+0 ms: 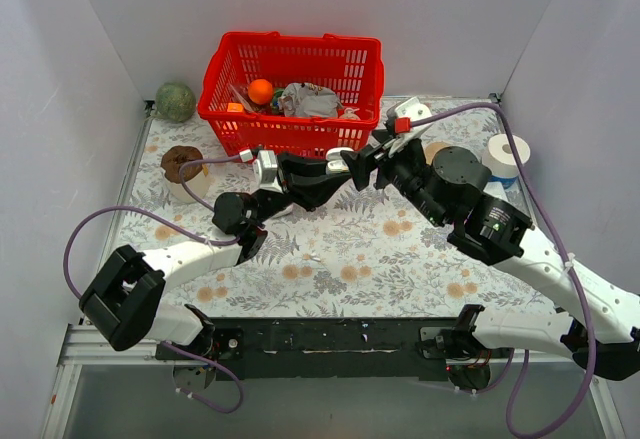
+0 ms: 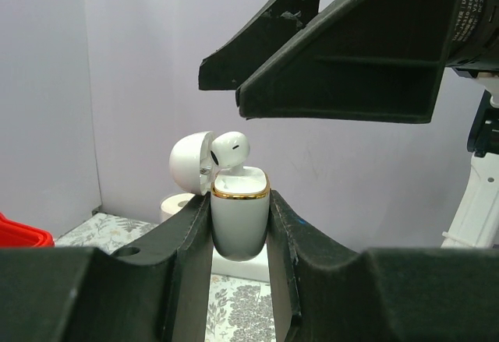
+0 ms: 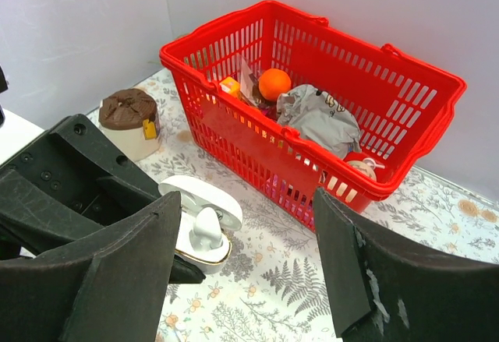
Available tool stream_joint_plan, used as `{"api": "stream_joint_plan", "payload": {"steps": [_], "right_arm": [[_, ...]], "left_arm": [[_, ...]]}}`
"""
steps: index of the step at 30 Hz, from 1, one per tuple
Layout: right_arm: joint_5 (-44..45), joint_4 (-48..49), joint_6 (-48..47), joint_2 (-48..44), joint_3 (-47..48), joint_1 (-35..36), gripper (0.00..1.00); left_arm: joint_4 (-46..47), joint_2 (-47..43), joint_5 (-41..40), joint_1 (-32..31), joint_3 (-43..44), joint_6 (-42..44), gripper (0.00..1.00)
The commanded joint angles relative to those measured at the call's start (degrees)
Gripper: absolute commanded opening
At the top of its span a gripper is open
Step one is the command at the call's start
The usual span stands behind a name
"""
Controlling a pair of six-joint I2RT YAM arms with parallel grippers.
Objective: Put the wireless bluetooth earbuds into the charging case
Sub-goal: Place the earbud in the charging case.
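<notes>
Right now the left gripper (image 2: 240, 202) is clamped on the white charging case (image 2: 240, 233), holding it upright with its lid (image 2: 189, 163) flipped open. One white earbud (image 2: 230, 149) sits in the case, its head poking above the gold rim (image 2: 240, 195). The right gripper (image 3: 245, 225) hangs just above, jaws spread wide, empty.

Glossy white earbud (image 2: 231, 149), stem down, half-seated in the open, gold-rimmed white charging case (image 2: 240, 221).
</notes>
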Motion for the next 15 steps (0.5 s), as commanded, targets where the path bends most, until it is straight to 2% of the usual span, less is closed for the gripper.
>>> {"api": "stream_joint_plan", "payload": {"steps": [1, 15], "right_arm": [[1.19, 0.77, 0.00, -0.22, 2.93, -0.23, 0.76], [1.98, -0.02, 0.88, -3.65, -0.85, -0.23, 0.75]], "left_arm": [[10.83, -2.50, 1.07, 0.21, -1.03, 0.33, 0.00], [10.91, -3.64, 0.81, 0.21, -1.30, 0.95, 0.00]]}}
